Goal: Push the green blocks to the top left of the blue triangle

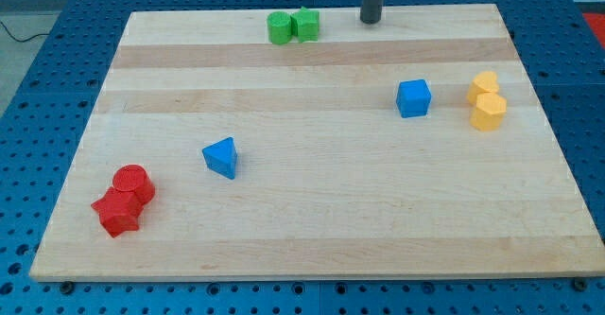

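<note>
Two green blocks sit side by side, touching, near the board's top edge: a rounded one (279, 28) on the left and a star-shaped one (306, 24) on the right. The blue triangle (221, 157) lies left of centre, well below them. My tip (370, 20) is at the top edge, a short way to the right of the green blocks, not touching them.
A blue cube (413, 98) sits right of centre. Two yellow blocks (487, 99) stand together near the right edge. Two red blocks (124, 200) are clustered at the bottom left. The wooden board (312, 230) lies on a blue perforated table.
</note>
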Controlling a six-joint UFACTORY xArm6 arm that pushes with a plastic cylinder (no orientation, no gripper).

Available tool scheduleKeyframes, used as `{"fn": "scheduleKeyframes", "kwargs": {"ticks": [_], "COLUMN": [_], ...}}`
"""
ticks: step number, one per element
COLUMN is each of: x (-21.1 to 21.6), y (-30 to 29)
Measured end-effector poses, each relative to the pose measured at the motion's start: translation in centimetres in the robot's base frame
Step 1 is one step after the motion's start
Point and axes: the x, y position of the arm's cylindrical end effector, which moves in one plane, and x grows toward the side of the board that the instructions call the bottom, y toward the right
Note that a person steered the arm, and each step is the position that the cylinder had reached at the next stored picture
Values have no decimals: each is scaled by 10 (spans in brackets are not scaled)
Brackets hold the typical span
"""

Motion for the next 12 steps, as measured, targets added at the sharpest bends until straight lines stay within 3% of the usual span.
{"fn": "scheduleKeyframes", "kwargs": {"ticks": [4,5,6,8,9,10,12], "x": [30,33,21,-5,13,39,34], "y": [-248,-275,-248,-107,-63,-60,-108]}}
